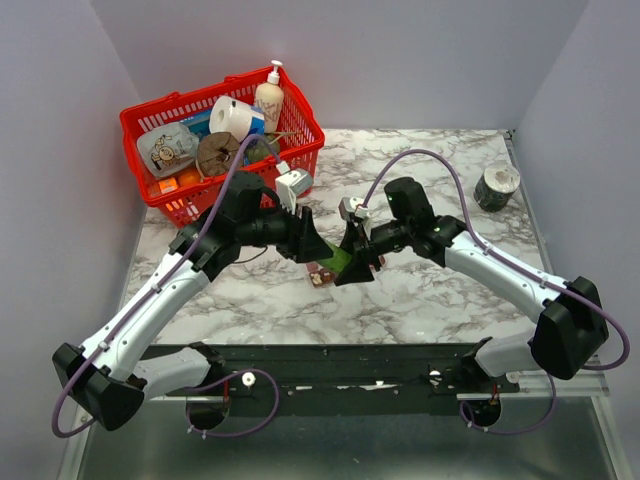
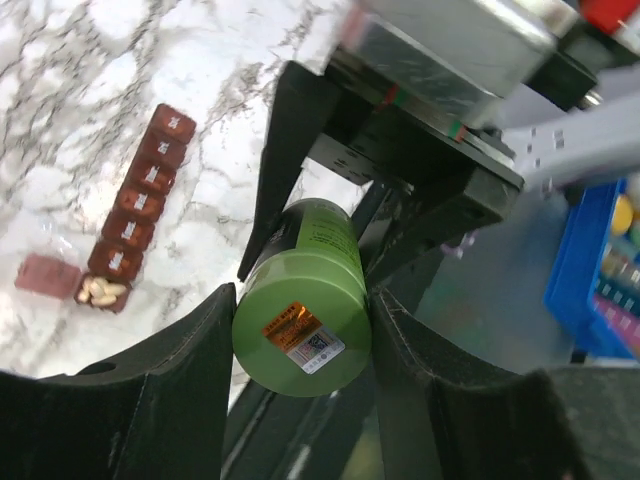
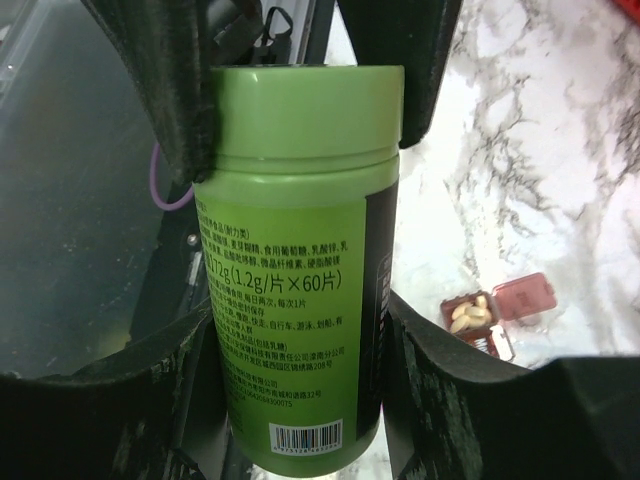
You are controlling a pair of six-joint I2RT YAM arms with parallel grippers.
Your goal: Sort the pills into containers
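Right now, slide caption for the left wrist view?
Left gripper and right gripper clamp a green bottle; on the table, the pill strip has one end compartment open.

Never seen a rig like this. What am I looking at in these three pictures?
Two robot arms are bolted at the near edge of a marble table. One picture looks down from above and behind; the other two come from a camera on each wrist, so the dark shapes at the bottom are that arm's own fingers. The left hand and right hand both grip one green bottle: left at the cap, right around the body. On the table lies a dark red pill organizer, its end compartment open with pale pills inside. A red basket stands at the back left.
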